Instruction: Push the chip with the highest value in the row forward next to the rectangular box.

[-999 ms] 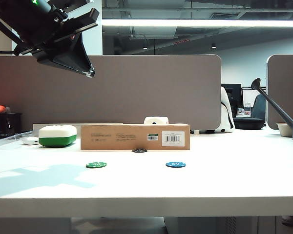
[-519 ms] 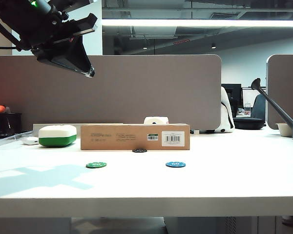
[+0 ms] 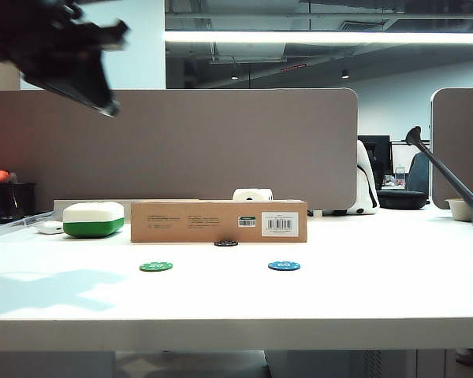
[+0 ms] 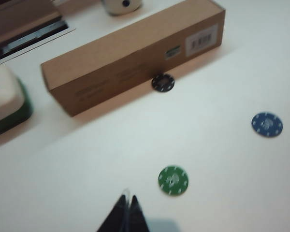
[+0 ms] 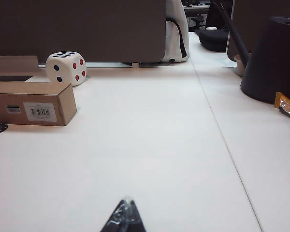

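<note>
A: Where is the chip (image 4: 163, 82)?
B: On the bench (image 3: 363, 291), right against the front face of the box (image 4: 130, 54), below its green sticker. The green chip (image 4: 173, 180) and blue chip (image 4: 267, 124) lie nearer the bench edge, well apart from it. I'd judge the push done.

A: And the arms?
B: The left gripper (image 4: 127, 205) hangs high above the bench on the left, blurred in the exterior view, jaws pressed together and holding nothing. The right gripper (image 5: 126, 209) sits low over bare bench on the right, jaws likewise together and empty.

A: How would the chip handle if it needed a nudge?
B: Likely light, stiff and thin, sliding easily on the smooth top. It is too flat to pinch well; better to press closed tips against its near rim and shove.
</note>
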### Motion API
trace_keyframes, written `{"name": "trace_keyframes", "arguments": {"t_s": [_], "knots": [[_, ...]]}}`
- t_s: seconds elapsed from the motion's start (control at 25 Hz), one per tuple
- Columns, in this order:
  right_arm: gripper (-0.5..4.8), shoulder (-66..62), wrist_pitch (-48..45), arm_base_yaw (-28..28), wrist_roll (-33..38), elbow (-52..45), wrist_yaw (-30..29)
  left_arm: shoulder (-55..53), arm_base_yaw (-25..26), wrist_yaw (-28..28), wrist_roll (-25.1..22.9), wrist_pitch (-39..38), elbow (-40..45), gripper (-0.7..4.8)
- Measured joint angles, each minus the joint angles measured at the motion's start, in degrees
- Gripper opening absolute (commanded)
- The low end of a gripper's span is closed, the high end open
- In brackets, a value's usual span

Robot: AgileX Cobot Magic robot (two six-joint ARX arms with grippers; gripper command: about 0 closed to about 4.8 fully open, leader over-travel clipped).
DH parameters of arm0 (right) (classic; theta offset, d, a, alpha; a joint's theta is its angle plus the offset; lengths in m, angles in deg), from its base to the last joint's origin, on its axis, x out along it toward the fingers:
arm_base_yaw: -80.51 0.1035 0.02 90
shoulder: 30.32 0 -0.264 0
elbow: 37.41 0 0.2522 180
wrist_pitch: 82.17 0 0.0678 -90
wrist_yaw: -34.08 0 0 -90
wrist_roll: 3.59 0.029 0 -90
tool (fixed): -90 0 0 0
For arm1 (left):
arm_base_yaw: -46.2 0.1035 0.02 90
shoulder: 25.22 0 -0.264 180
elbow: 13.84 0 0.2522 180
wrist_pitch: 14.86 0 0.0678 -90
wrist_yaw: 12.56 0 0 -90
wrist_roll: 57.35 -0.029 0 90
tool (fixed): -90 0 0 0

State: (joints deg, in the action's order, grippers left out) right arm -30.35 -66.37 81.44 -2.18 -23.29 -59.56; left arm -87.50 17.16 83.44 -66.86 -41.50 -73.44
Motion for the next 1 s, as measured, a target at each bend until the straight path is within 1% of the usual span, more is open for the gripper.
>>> {"name": "trace_keyframes", "arguments": {"t_s": [0.08,0.2,0.24,0.28,0.32,0.4,0.56,0.6,0.68,0.84,1.0], "knots": [[-0.05,0.0,0.0,0.0,0.0,0.0,0.0,6.2,2.6,0.1,-1.0,-5.1,0.1,-0.05],[-0.05,0.0,0.0,0.0,0.0,0.0,0.0,13.0,7.6,-1.1,-0.4,-7.3,0.1,-0.05],[-0.05,0.0,0.0,0.0,0.0,0.0,0.0,18.5,11.4,-3.0,0.7,-7.9,0.0,-0.05],[-0.05,0.0,0.0,0.0,0.0,0.0,0.0,22.4,14.6,-5.3,1.2,-7.4,0.4,-0.05],[-0.05,0.0,0.0,0.0,0.0,0.0,0.0,25.0,16.4,-6.2,1.2,-6.8,1.3,-0.05],[-0.05,0.0,0.0,0.0,0.0,0.0,0.1,29.8,19.4,-6.5,1.2,-5.5,3.7,-0.05],[-0.05,0.0,0.0,0.0,0.0,0.0,0.0,38.8,22.4,-7.0,1.2,-2.6,10.6,-0.05],[-0.05,0.0,0.0,0.0,0.0,0.0,0.0,43.8,23.2,-7.1,1.2,-1.9,14.9,-0.05],[-0.05,0.0,0.0,0.0,0.0,0.0,0.0,48.6,24.2,-7.7,1.6,-1.0,19.8,-0.05],[-0.05,0.0,0.0,0.1,0.0,0.0,0.0,57.0,24.9,-9.6,5.7,2.6,29.5,-0.05],[-0.05,0.0,0.0,0.1,0.0,0.0,0.0,59.9,24.9,-9.8,10.6,8.7,37.6,-0.05]]}}
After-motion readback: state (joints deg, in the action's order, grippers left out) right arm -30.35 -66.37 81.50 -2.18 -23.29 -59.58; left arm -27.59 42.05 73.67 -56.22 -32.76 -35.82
